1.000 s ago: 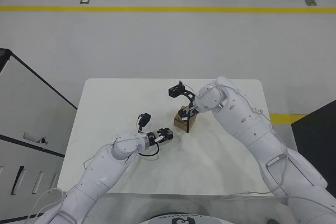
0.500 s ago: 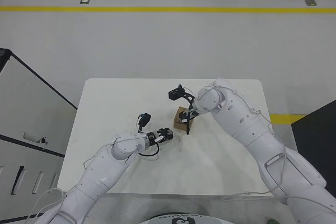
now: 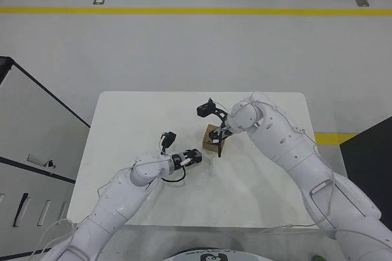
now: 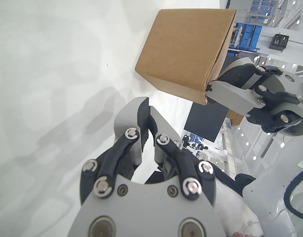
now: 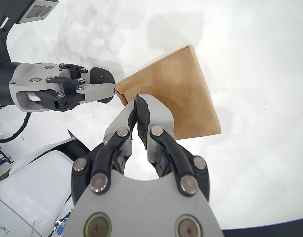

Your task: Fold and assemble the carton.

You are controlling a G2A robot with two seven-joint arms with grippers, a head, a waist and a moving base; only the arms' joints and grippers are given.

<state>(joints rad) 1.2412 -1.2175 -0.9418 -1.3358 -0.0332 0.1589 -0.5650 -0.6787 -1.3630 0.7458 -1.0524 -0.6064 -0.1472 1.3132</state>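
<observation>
Since a second ago the right arm's wrist has crept slightly nearer and to the left over the carton (image 3: 211, 137), while the left arm has stayed put and the carton has hardly shifted. I read that as the right arm settling its hold, not finishing a fold, so the assembly looks only partly done.

From the top view, the carton sits on the white table (image 3: 137, 117), a little right of centre and toward the far side. The right gripper (image 3: 217, 136) is on its right edge, and the left gripper (image 3: 197, 155) lies just near-left of it.

In the left wrist view, the left gripper (image 4: 148, 114) has its fingers drawn almost together with nothing between them. A strip of bare table separates them from the carton (image 4: 183, 52). The carton is plain brown corrugated board, already raised into a box shape, with one smooth face showing and a seam gaping slightly at its right corner. There the right gripper (image 4: 223, 85) appears to pinch the board, one finger on each side of the edge.

In the right wrist view, the right gripper (image 5: 139, 104) is closed tight at the carton's open corner, apparently gripping a thin edge. The left gripper's tip lies just beside that corner.
</observation>
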